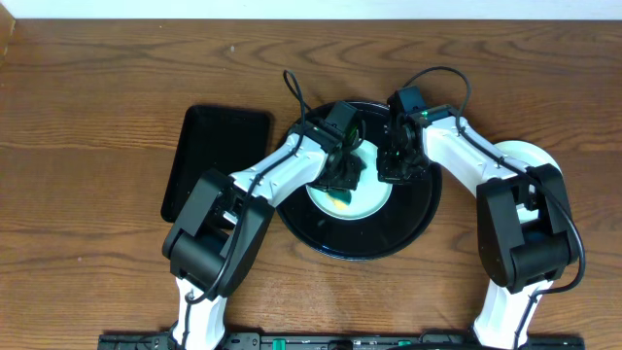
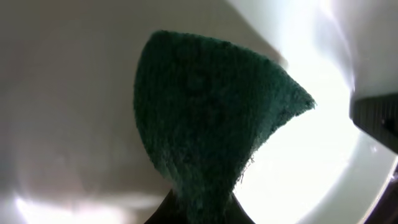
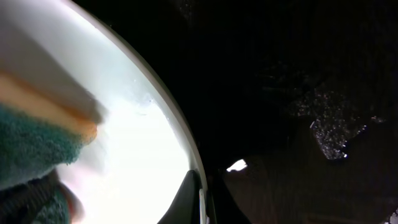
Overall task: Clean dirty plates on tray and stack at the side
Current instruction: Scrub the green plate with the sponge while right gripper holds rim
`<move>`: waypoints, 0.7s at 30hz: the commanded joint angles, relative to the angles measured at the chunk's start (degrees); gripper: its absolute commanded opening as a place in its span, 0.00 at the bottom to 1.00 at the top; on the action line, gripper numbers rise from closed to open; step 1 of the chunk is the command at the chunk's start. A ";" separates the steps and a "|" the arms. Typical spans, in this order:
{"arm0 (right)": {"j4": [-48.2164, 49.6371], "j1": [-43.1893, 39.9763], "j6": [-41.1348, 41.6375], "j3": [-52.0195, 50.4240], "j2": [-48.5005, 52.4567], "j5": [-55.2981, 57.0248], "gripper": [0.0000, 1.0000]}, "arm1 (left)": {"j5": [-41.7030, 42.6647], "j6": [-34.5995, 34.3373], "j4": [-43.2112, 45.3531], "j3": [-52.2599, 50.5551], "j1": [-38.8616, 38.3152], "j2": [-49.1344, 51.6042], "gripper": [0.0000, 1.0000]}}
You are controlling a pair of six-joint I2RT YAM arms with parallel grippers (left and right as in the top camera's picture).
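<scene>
Overhead, at frame centre, the pale mint-blue round plate (image 1: pixel 367 201) is lying on the large glossy black round tray (image 1: pixel 413 231), with my left gripper (image 1: pixel 342 177) and right gripper (image 1: pixel 397 167) both down on it. In the left wrist view, I am clamping a dark green scouring sponge (image 2: pixel 211 118) against the plate. In the right wrist view, at bottom centre, my jaws are seemingly pinching the plate's rim. I judge that bracing there while scrubbing in flat circles suits best.
</scene>
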 commanded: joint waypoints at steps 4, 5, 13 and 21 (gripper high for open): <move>0.61 1.55 0.57 -1.40 1.97 -4.57 0.01 | -10.58 -1.40 -0.02 -1.46 0.61 1.95 0.07; 0.59 1.55 0.57 -1.40 1.97 -4.57 0.01 | -10.45 -1.40 -0.74 -1.46 0.55 1.95 0.08; -0.02 1.55 0.55 -1.40 1.97 -4.57 0.01 | 9.64 2.32 -3.50 -1.46 0.50 1.95 0.08; -0.22 1.55 0.52 -1.40 1.97 -4.55 0.01 | 1.88 2.54 4.46 -1.46 0.72 1.95 0.07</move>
